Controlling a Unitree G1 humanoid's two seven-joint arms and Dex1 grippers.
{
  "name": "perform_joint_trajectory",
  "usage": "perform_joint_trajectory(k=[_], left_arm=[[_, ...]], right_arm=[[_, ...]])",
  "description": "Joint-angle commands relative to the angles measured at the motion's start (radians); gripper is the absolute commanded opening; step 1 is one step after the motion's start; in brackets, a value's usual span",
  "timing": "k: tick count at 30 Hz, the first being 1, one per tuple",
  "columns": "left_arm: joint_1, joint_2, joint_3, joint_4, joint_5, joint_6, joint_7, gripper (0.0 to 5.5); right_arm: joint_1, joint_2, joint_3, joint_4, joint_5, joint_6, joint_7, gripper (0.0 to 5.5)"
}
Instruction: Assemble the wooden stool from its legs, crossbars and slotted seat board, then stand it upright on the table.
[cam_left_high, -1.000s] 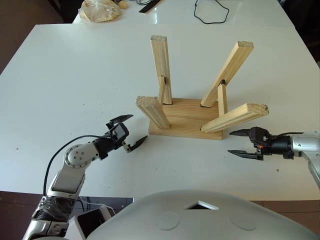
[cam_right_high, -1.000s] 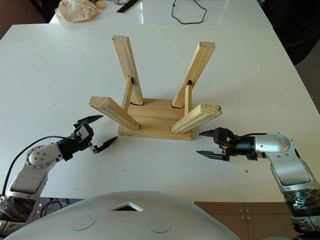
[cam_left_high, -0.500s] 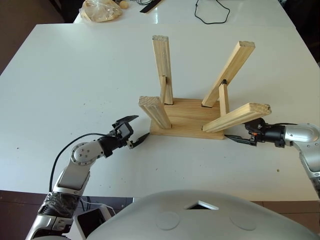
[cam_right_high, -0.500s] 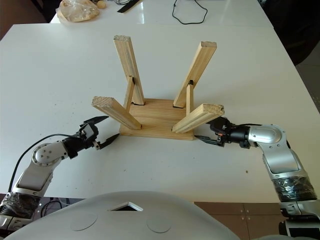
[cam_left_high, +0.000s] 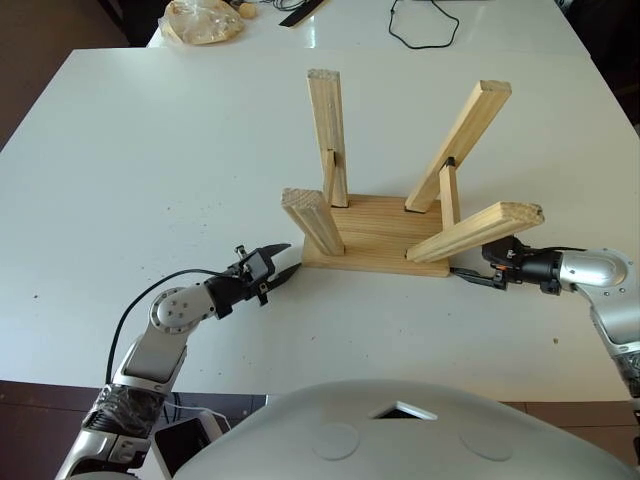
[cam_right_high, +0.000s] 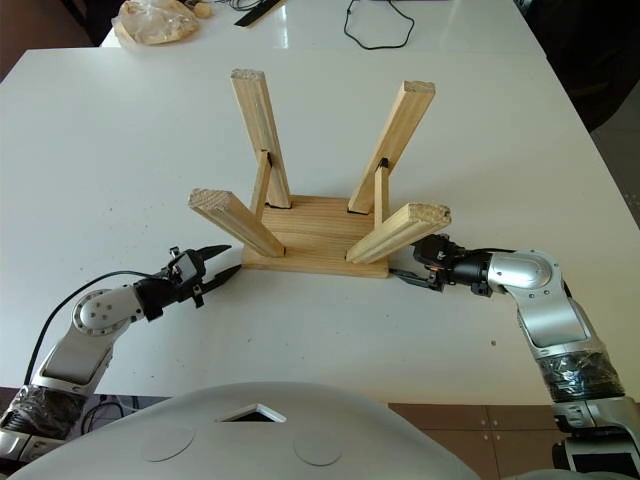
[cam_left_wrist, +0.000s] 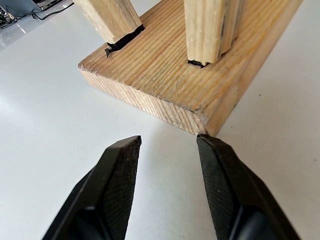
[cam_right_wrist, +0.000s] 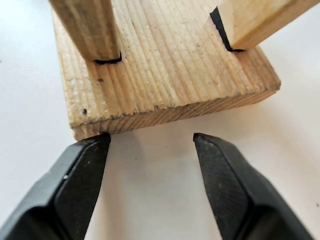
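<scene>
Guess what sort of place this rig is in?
Probably an indoor lab or workshop bench. A plain white table holds a wooden stool standing legs-up, and a second table pushed up behind it carries a loose black cable and a crumpled bag.

Likely a lab: plain white tables (cam_left_high: 150, 150), a loose black cable (cam_left_high: 420, 45).

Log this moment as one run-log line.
stool: upside down on table, legs up | left gripper: open, at near-left corner of seat board | right gripper: open, at its right end | held: nothing
</scene>
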Motion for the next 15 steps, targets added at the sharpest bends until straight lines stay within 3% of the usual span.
perform_joint_trajectory(k=[1,7,15], left_arm=[[0.009,0.009,-0.041,-0.004,0.030,0.035,-0.029,2.12],[0.082,0.042,-0.038,-0.154,-0.036,0.094,-0.058,2.12],[0.236,0.136,0.064,-0.441,-0.226,0.273,-0.099,2.12]], right_arm=[[0.000,0.029,0.038,-0.019,-0.007,-0.004,0.004,3.09],[0.042,0.010,0.023,-0.141,0.049,0.045,0.029,3.09],[0.139,-0.064,-0.080,-0.414,0.173,0.187,0.069,3.09]])
